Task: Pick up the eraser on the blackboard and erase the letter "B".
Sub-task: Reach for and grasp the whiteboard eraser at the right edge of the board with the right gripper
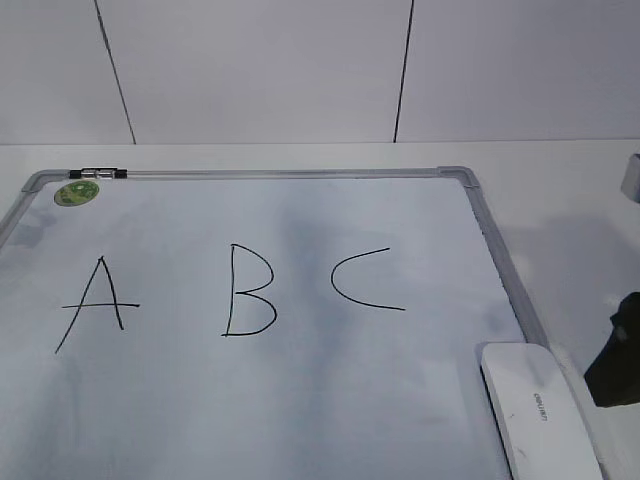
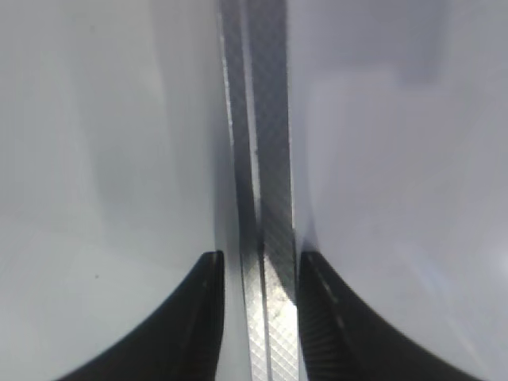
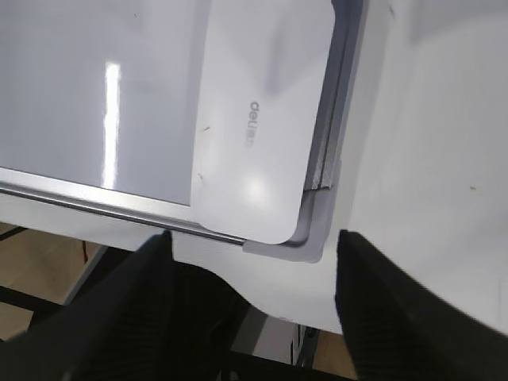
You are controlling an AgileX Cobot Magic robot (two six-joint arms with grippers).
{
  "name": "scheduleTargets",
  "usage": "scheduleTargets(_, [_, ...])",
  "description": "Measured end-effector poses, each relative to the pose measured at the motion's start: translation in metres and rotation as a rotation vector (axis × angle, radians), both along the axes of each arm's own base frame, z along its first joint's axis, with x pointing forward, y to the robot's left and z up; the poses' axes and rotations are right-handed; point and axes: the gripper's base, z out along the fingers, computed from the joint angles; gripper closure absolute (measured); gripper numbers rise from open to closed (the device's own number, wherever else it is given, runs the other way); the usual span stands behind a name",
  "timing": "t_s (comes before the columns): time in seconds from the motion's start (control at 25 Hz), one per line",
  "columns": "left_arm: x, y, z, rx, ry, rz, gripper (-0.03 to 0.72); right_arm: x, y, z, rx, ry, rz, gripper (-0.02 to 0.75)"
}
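The blackboard [image 1: 300, 400] is a white board with a grey frame, lying flat, with the letter "B" [image 1: 248, 290] drawn in black at its middle. The white eraser [image 1: 540, 410] lies on the board's near right corner and also shows in the right wrist view [image 3: 254, 119], grey lettering up. My right gripper [image 3: 254, 246] is open and empty, hovering just short of that corner [image 3: 313, 230]; it shows as a dark shape at the right edge of the exterior view [image 1: 618, 350]. My left gripper [image 2: 258, 270] has its jaws slightly apart, straddling the board's metal frame [image 2: 266, 159], and holds nothing.
The letters A [image 1: 92, 305] and C [image 1: 362, 280] flank the B. A green sticker [image 1: 76, 192] and a small dark clip [image 1: 104, 174] sit at the far left corner. A grey part of my right arm shows at the right edge. The table's front edge [image 3: 262, 305] is right below my right gripper.
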Motion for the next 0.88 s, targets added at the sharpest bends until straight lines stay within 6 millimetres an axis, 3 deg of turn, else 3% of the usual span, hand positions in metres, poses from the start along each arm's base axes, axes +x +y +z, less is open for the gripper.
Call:
scheduleTargets(0.2, [-0.0001,-0.0001,0.0000,-0.001,0.001,-0.008,0.463,0.0010,0.0001,0.0002,0.002,-0.010,-0.004,0.257])
scheduleTargets(0.4, [-0.0001,-0.0009,0.0001,-0.010,0.000,-0.009,0.529,0.0012,0.0002,0.0002,0.003,-0.013,-0.004,0.258])
scheduleTargets(0.88, [-0.0002,-0.0008,0.0001,-0.011,0.002,-0.008,0.535,0.0014,0.0002,0.0003,0.003,-0.014,-0.005,0.258])
